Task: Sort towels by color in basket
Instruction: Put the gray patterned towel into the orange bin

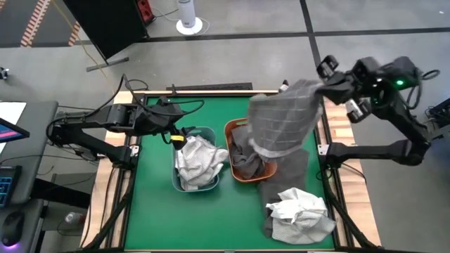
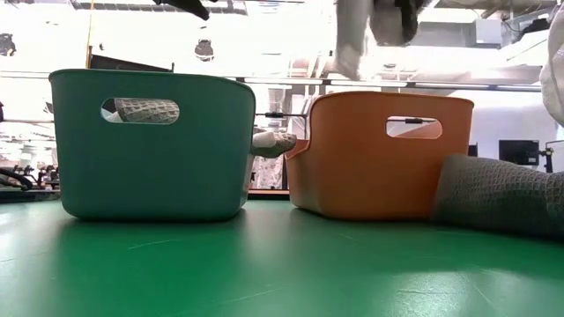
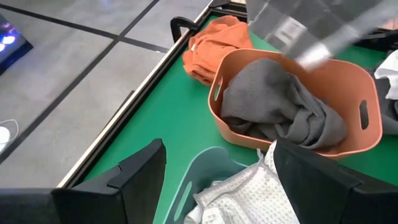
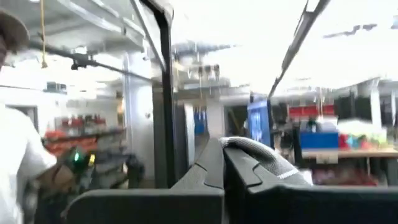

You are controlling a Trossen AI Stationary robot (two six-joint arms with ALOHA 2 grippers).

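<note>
A grey patterned towel hangs from my right gripper above the orange basket, which holds dark grey towels. The towel's lower end shows at the top of the low view. The teal basket holds white towels. My left gripper hovers open over that basket's far left corner. A dark grey towel and a crumpled white towel lie on the table to the right. A rust-orange towel lies at the far edge. My right gripper pinches the grey patterned towel between its two fingers by an upper edge, coming level from the table's right side. A fold of the cloth bulges over one finger. The towel is lifted clear and hangs spread above the orange basket.
The two baskets stand side by side mid-table, teal left of orange. The dark grey towel lies against the orange basket's right side. Green table surface lies bare near the left and near edges. A person shows in the room beyond.
</note>
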